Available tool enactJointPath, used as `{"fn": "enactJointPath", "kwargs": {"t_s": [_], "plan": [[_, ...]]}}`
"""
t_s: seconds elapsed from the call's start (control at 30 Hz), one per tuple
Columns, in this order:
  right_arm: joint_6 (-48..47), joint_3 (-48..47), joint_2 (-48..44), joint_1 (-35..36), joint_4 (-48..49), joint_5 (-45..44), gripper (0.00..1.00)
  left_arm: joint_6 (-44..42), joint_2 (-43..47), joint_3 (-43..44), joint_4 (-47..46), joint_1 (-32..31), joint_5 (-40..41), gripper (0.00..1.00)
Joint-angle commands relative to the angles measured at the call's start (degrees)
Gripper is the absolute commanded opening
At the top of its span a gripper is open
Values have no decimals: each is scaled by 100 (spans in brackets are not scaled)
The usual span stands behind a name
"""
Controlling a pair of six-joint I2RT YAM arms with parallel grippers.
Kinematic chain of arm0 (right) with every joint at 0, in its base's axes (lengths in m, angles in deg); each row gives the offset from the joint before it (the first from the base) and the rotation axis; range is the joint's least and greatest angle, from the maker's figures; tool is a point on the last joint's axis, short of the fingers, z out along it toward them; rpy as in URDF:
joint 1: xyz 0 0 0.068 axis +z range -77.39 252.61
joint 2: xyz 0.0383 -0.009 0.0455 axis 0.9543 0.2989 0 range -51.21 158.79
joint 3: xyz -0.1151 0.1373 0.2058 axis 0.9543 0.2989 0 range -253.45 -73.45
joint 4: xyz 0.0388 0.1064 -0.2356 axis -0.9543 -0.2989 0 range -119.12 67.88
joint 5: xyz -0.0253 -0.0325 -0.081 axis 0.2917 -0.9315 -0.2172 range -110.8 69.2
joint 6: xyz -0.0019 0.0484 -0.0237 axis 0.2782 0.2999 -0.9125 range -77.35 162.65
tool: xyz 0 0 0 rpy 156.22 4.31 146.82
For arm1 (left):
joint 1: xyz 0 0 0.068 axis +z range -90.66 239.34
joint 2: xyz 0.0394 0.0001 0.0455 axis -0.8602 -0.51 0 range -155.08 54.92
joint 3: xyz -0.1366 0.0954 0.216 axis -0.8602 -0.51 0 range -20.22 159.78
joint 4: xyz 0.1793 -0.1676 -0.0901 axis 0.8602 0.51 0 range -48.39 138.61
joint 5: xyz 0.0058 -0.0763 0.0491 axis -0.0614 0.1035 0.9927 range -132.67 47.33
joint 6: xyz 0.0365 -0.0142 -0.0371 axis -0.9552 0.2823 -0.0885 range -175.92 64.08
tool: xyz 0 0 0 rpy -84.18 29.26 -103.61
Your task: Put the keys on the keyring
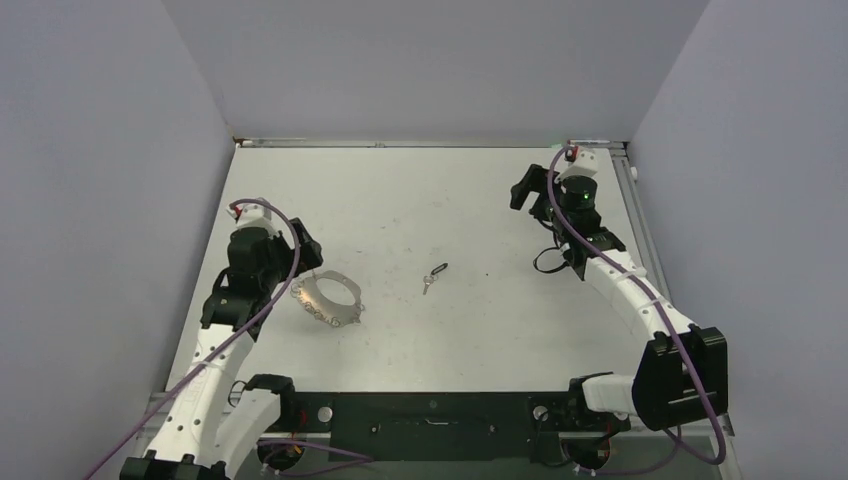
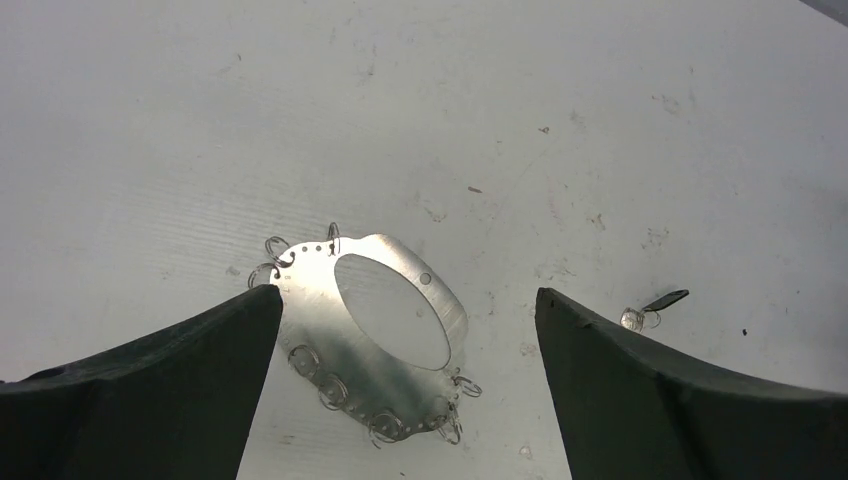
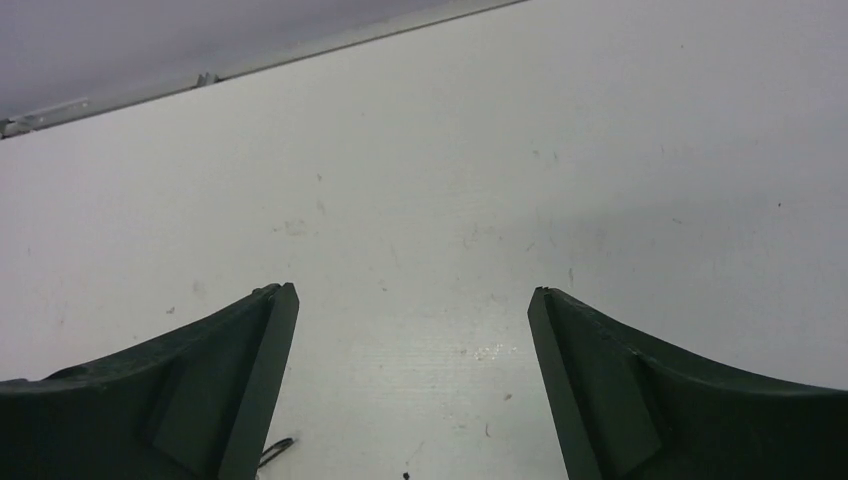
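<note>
The left hand (image 2: 408, 295) is open, its two dark fingers (image 2: 180, 380) spread wide and gripping nothing. It hangs well above the keyring (image 2: 310, 305), which lies flat on the surface (image 2: 500, 100) in the gap between the fingers. The left fingertip meets the ring's edge in the wrist view, but they do not touch. The keyring is a silver oval with a wide oval opening and small loops strung along its rim, most of them on the near side. In the top view the left hand (image 1: 308, 260) sits at the keyring's (image 1: 312, 290) left edge, on the left half of the surface (image 1: 450, 200).

The key (image 1: 434, 277) lies flat near the middle of the surface, to the right of the keyring and apart from it, with its black head at the far end. In the left wrist view the key (image 2: 665, 300) shows just past the right finger.

The right hand (image 3: 412, 290) is also open and grips nothing; the surface (image 3: 500, 150) and the tip of the key's black head show between its fingers. In the top view the right hand (image 1: 528, 190) is at the far right, well apart from the key.
</note>
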Motion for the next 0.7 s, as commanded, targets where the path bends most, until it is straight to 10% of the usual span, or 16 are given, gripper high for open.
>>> {"fn": "enactJointPath", "kwargs": {"t_s": [0.0, 0.3, 0.67], "plan": [[59, -245, 181, 152, -453, -122, 90, -207, -360, 649, 221, -192, 427, 96], [-237, -692, 791, 933, -1180, -484, 91, -482, -724, 747, 371, -503, 296, 97], [-132, -1425, 1843, 2730, -1437, -828, 98, -385, -210, 740, 1267, -2040, 2207, 100]]}}
